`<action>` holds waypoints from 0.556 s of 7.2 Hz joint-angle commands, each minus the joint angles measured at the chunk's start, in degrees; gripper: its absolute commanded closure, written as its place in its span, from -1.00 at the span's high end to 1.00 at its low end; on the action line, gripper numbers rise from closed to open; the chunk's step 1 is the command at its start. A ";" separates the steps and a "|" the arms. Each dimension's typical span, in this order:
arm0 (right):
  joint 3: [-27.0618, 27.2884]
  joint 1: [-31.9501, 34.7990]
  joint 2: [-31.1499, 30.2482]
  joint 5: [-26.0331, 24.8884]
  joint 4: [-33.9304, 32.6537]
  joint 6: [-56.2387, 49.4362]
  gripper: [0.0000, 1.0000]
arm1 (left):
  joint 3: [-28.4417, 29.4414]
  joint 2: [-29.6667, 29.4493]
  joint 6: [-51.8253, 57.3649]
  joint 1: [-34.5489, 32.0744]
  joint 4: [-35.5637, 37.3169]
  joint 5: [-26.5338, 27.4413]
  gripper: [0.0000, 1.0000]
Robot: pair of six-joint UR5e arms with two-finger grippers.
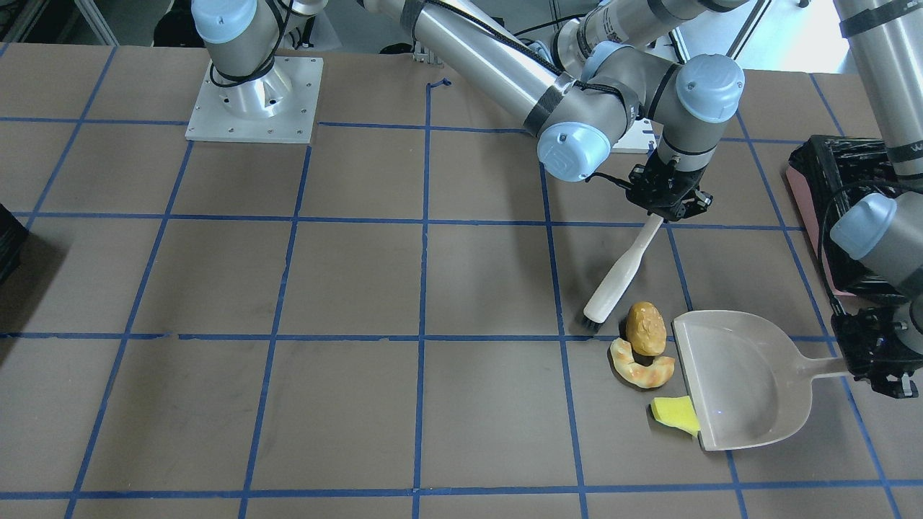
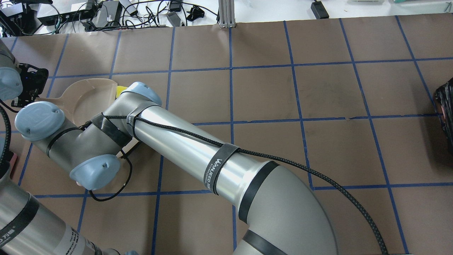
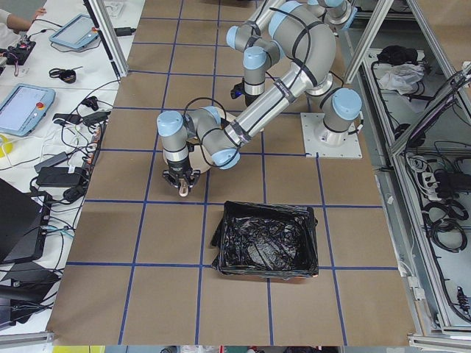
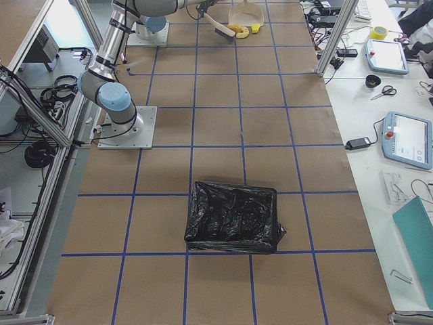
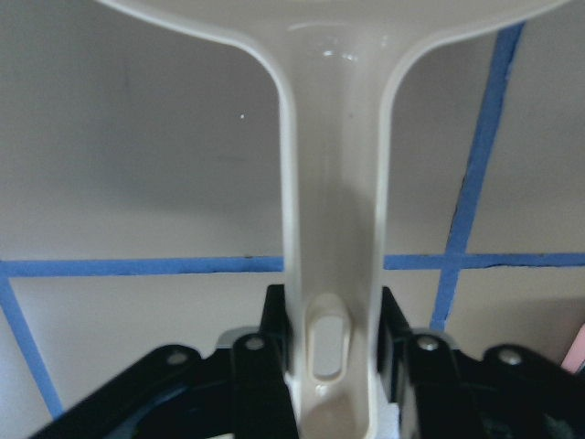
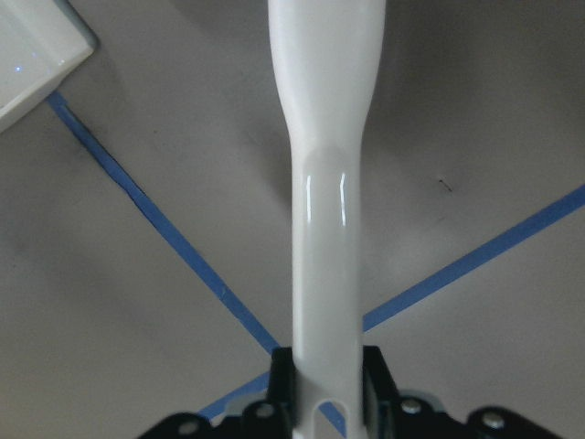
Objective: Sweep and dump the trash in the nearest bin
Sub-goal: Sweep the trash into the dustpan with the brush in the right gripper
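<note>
The trash lies together on the brown table: a golden-brown bread lump (image 1: 645,328), a tan crescent (image 1: 640,367) touching it, and a yellow sponge wedge (image 1: 676,415) at the lip of the white dustpan (image 1: 743,382). My left gripper (image 1: 876,364) is shut on the dustpan handle (image 5: 334,229). My right gripper (image 1: 669,200) is shut on the white brush handle (image 6: 327,183). The brush (image 1: 624,277) slants down, with its dark bristles just left of the bread lump. The pink-sided bin (image 1: 829,194) with its black bag stands just behind the dustpan, and also shows in the exterior left view (image 3: 268,239).
A second dark, bag-lined box (image 4: 233,217) stands far off at the table's other end, and shows at the overhead view's right edge (image 2: 445,109). The right arm's base plate (image 1: 252,101) is at the back. My right arm (image 2: 184,141) reaches across the table and hides most of the trash in the overhead view.
</note>
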 commanded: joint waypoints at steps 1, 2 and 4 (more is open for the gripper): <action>-0.09 0.00 0.56 0.60 -1.13 -0.09 -1.00 | -0.01 0.00 0.06 -0.42 0.36 1.01 -1.00; -0.09 0.00 1.17 0.51 -3.32 -0.35 -1.00 | -0.01 0.00 -0.03 -0.42 0.45 1.01 -1.00; -0.18 -0.78 1.27 0.42 -4.74 -3.51 -1.00 | -0.01 -0.09 0.06 -0.51 0.72 1.10 -1.00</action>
